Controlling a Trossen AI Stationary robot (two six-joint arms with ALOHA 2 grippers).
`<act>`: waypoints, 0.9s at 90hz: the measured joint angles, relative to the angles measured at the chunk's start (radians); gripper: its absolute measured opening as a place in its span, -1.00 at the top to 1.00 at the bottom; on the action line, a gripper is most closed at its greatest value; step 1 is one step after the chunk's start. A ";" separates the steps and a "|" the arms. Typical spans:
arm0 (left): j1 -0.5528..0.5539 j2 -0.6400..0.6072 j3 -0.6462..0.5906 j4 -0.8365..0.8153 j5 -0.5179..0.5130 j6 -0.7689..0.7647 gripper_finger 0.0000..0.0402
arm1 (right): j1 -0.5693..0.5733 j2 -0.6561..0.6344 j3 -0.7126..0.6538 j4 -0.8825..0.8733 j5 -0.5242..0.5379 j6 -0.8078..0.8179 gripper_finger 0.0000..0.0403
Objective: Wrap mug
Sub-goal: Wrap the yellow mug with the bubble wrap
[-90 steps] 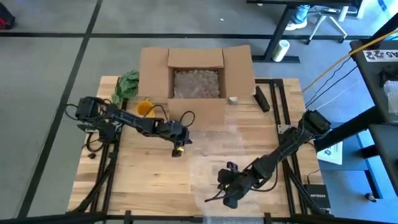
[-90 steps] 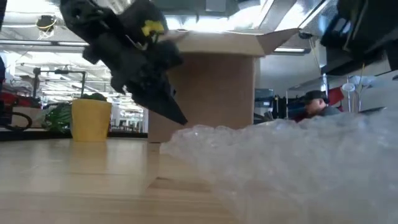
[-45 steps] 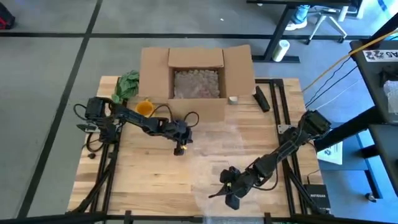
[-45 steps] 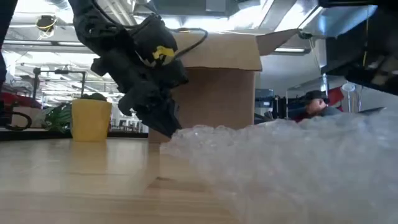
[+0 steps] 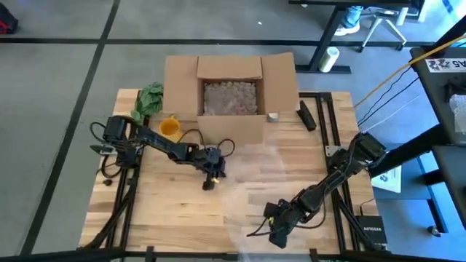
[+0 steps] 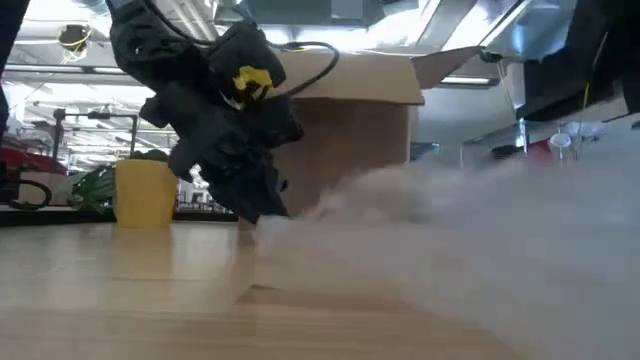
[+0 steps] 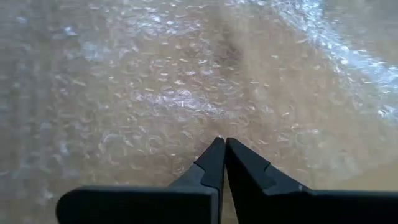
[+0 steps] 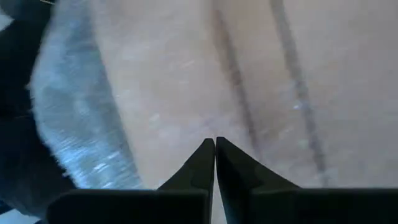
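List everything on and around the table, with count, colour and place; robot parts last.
Cardboard box: one, brown, flaps open, table's far edge, pale filling inside.
Mug: one, yellow, left of the box.
Green leafy item: one, far-left corner beside the box.
Bubble wrap: one clear sheet, spread over the table's middle and right.
Dark bar-shaped object: one, black, right of the box.
Table: one, light wood.
Left gripper: shut, at the wrap's left edge.
Right gripper: shut, at the wrap's near edge.

Two dark jointed arms, yellow marking on the left claw [image 6: 262, 205].
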 joint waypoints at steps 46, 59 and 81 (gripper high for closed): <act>-0.082 0.006 0.000 -0.043 0.009 -0.118 1.00 | 0.014 0.005 0.004 -0.234 0.073 0.058 1.00; -0.129 0.006 -0.002 -0.043 0.010 -0.161 1.00 | 0.017 -0.030 0.002 -0.377 0.144 0.096 1.00; -0.223 0.006 -0.003 -0.039 0.064 -0.281 1.00 | -0.027 -0.037 0.000 -0.411 0.225 0.048 1.00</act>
